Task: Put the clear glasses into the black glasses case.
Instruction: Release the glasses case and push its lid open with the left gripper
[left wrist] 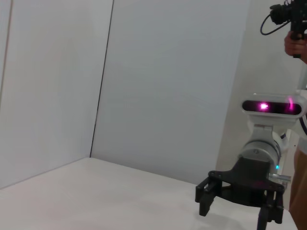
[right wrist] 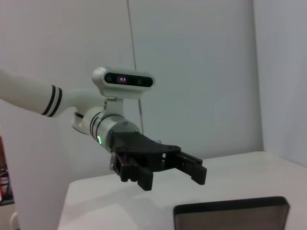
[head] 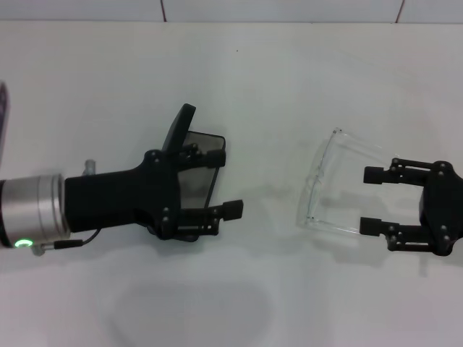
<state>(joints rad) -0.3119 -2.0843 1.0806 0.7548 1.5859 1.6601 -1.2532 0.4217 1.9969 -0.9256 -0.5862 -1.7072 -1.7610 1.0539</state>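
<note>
White tabletop (head: pixel 239 72) fills the head view, backed by plain white wall panels. At left of centre the case (head: pixel 197 170) lies open, its lid raised on edge and the grey lining showing; the right wrist view catches its lid (right wrist: pixel 232 214) too. The left gripper (head: pixel 224 182) sits over the case with its fingers (head: pixel 233 209) spread, both tips near its right long side, and does not appear to be pinching anything.

Well apart to the right, the glasses (head: pixel 329 184) rest on the bare tabletop, lens front toward the case and the thin temple arms running back toward the right gripper (head: pixel 375 200). Its fingers (head: pixel 373 174) are spread wide, with the tips still well above the temples and not yet closed on them.

Clear plastic like this is likely very light, smooth and apt to slide or tip when nudged, and the temples will probably flex. A firmer hold would be across the lens frame near a hinge rather than on a temple tip, with gentle pressure to avoid scratching or springing them away.
</note>
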